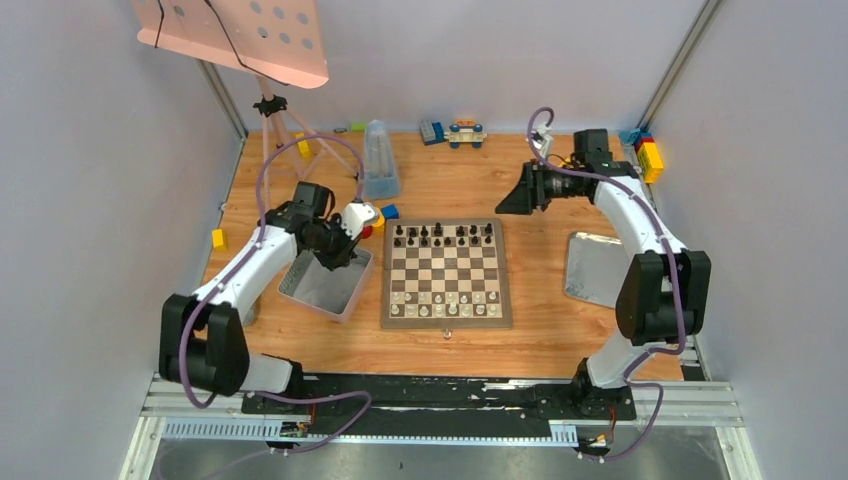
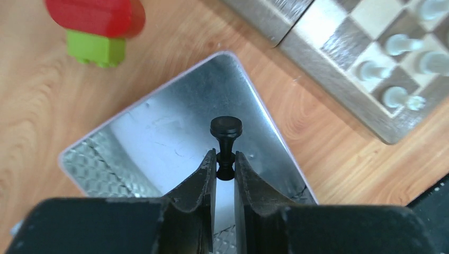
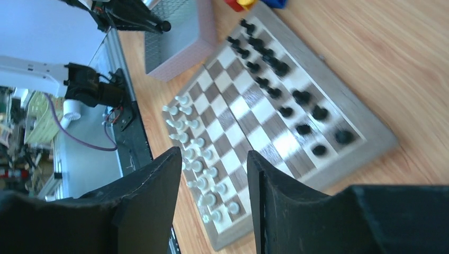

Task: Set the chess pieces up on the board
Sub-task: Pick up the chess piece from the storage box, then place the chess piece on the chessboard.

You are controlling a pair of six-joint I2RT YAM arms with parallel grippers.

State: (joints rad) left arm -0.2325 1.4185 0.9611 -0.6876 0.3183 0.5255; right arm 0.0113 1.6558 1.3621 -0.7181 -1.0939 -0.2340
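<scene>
Left wrist view: the left jaws are pinched nearly shut around the stem of a small black chess piece, holding it over a grey rectangular metal tray that sits on the wooden surface. Just beside the tray lies the square brown-and-cream checkered wooden chessboard, with black pieces lining its far rows and white pieces its near rows. The right jaws stand partly open and empty, in the air beyond the board's far right corner.
</scene>
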